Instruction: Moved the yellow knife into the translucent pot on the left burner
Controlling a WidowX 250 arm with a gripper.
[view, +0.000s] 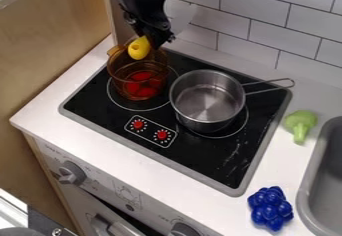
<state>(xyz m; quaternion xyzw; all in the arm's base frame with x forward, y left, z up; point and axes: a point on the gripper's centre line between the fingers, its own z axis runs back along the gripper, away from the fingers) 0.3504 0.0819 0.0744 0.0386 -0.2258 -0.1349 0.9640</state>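
My gripper (155, 39) hangs over the back of the left burner, shut on the yellow knife. The knife's yellow handle (139, 48) points down toward the near left, over the pot's opening, and its pale grey blade (182, 19) slants up to the right behind the gripper. Below stands the translucent amber pot (120, 72) on the left burner, with red showing at its bottom. The part of the knife between handle and blade is hidden by the gripper.
A steel saucepan (208, 97) sits on the right burner, its handle toward the right. Green toy broccoli (300, 124) and blue toy grapes (270, 208) lie beside the grey sink (306, 190). A tiled wall (267, 25) rises behind.
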